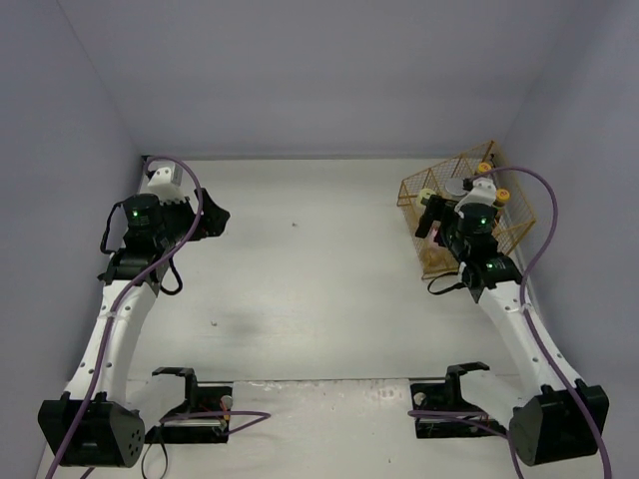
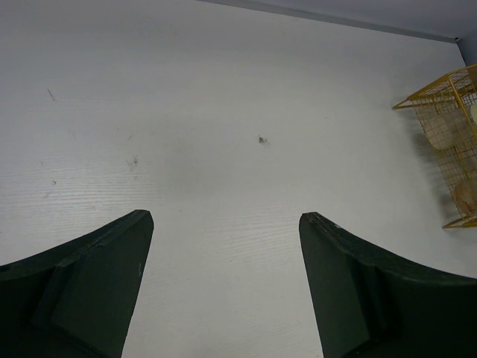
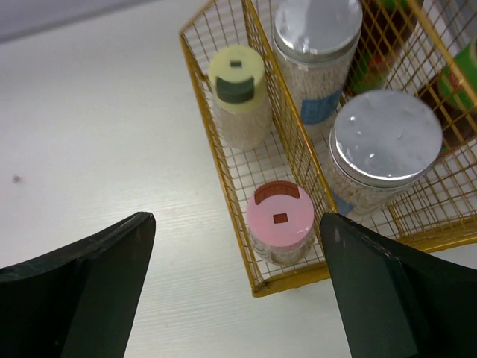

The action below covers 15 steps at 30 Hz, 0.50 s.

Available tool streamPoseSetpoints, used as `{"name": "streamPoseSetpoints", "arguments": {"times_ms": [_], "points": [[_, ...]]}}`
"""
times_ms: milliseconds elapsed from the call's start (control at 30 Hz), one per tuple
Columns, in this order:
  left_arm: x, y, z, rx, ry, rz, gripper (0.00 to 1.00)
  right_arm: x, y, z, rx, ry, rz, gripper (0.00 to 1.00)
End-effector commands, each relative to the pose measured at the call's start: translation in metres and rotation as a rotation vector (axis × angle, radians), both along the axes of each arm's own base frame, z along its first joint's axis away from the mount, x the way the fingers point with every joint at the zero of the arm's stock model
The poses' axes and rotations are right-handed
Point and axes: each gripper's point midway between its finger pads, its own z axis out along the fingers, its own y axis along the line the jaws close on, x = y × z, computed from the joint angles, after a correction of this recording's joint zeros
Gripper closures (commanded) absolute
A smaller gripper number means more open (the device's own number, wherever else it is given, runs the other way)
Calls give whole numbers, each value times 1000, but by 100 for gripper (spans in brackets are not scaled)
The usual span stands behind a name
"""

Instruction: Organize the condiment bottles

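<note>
Both arm bases sat lowest in the overhead view, bolted at the near edge of the table (image 1: 319, 289). The left gripper (image 1: 210, 218) hung over bare tabletop at far left, well apart from everything. The right gripper (image 1: 432, 214) hovered at the gold wire basket (image 1: 514, 225), where a yellow-capped sauce bottle (image 1: 484, 168) and a second sauce bottle (image 1: 503, 195) stood toward the back.

On the left wrist view, the fingers were spread wide with nothing between them (parked clear of the work, I judged), and the basket lay far off to the right.

On the right wrist view, the jaws stood wide apart and empty above the basket's narrow outer compartment. It held the pink-lidded jar (image 3: 281, 216) and the yellow-green-lidded jar (image 3: 236, 78). The neighbouring compartment held one silver-lidded jar (image 3: 317, 26) and the other silver-lidded jar (image 3: 386, 138). All stood upright and grouped by kind, so the sorting looked nearly or fully done.
</note>
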Motion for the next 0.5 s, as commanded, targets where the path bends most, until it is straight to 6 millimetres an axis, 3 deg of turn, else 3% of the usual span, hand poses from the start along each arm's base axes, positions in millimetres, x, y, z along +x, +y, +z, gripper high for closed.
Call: {"name": "streamPoseSetpoints", "arguments": {"times_ms": [0,233,467], "points": [[8,-1,37,-9,-116,-10,20,1,10,79,31,-205,62,0],[-9,5,35,22,-72,15,20,-40,12,128,24,-307,121,0],[-49,11,29,41,-14,37,20,-84,6,148,55,-391,106,0]]}}
